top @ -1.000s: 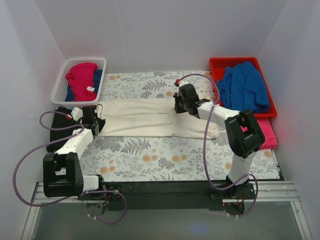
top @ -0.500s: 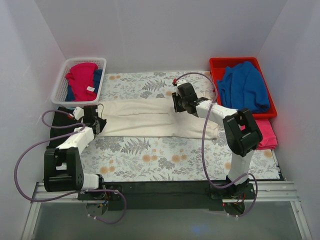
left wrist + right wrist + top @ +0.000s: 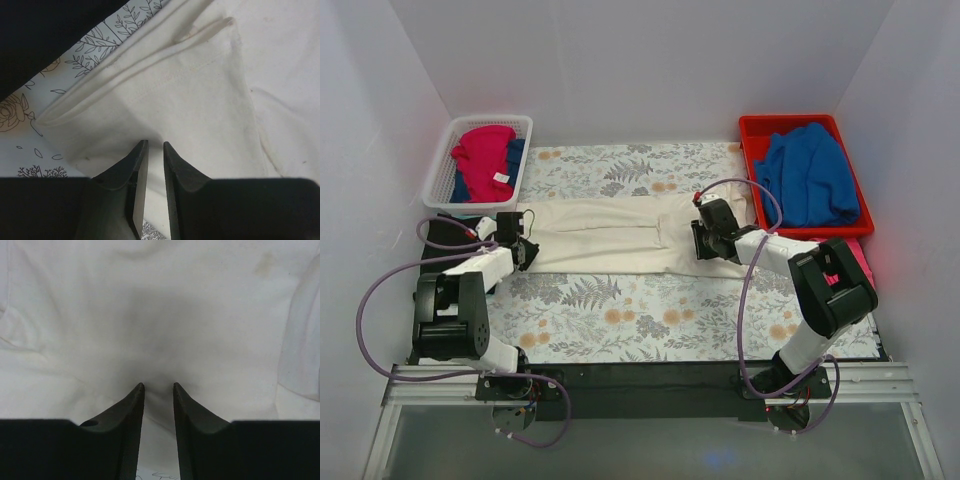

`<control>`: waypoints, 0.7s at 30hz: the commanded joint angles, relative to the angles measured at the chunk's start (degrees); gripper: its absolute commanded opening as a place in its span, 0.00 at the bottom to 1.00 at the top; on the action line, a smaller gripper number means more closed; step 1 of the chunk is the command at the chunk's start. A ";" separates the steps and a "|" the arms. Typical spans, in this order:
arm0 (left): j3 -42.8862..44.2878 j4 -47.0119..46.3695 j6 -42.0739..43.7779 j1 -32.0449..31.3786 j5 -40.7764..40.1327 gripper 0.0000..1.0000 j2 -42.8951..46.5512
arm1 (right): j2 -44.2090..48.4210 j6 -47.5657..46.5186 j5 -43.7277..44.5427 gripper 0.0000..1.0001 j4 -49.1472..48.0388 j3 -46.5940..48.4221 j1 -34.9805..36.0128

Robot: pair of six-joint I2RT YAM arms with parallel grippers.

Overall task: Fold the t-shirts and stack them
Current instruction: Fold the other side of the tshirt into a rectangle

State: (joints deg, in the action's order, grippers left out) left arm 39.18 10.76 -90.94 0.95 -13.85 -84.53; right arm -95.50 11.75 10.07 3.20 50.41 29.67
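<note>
Left pincer [image 3: 525,250] sits over the cream shirt's [image 3: 610,235] left edge, jaws slightly parted and empty. Right pincer [image 3: 705,243] sits parted over its right end, gripping nothing. Shirt lies flat across the tabletop [image 3: 620,310].

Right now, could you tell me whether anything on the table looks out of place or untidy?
The cream shirt lies in a long band, neatly enough. A faint yellowish stain marks it in the right wrist view. A pink cloth sticks out from under the red tray, and a black cloth lies on the floral tablecloth at the left.

Parted tool [image 3: 157,387] over cream shirt [image 3: 165,310]
</note>
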 commanded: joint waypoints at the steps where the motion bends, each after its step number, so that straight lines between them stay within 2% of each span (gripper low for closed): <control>1: 1.51 2.15 -0.82 -0.16 -1.27 0.18 -0.81 | 1.46 1.43 -0.31 0.35 0.14 -0.75 -0.14; 11: 1.95 2.59 -2.67 -0.16 -1.09 0.19 -3.01 | 3.57 3.90 1.36 0.33 5.76 -4.88 -4.17; 15: 1.34 3.03 -2.84 -0.16 -1.62 0.19 -1.60 | 5.68 3.72 1.62 0.32 6.29 -7.08 -6.03; 21: 0.11 3.56 -3.11 -0.16 -1.80 0.19 2.60 | 6.03 3.19 0.13 0.31 6.20 -5.59 -6.91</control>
State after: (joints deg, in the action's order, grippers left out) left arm 40.34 11.90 -93.91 0.93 -14.15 -85.52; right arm -89.60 15.14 9.67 4.86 44.80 23.31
